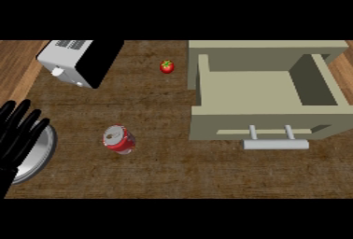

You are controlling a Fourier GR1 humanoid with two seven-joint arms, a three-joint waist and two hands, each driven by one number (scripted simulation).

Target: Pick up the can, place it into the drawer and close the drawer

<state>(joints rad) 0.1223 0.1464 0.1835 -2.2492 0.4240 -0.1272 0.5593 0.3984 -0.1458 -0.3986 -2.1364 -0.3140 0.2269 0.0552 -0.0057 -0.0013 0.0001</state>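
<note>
Can (119, 139): one, red, upright mid-counter, well apart from my left hand (19, 135), which rests open, fingers straight, over one plate (41, 156) at the left edge. I count one open drawer (265, 95), one tomato (167, 66), one toaster (77, 60).

You see a red metal can with a silver top (119, 139), a small red tomato (166, 66), an olive-beige box-shaped drawer (265, 87) and a brown wood-grain table (151, 102).

only the left hand (19, 135) shows, at the view's left edge: black, fingers straight and slightly spread, pointing up, open and holding nothing; the right hand is out of view
</note>
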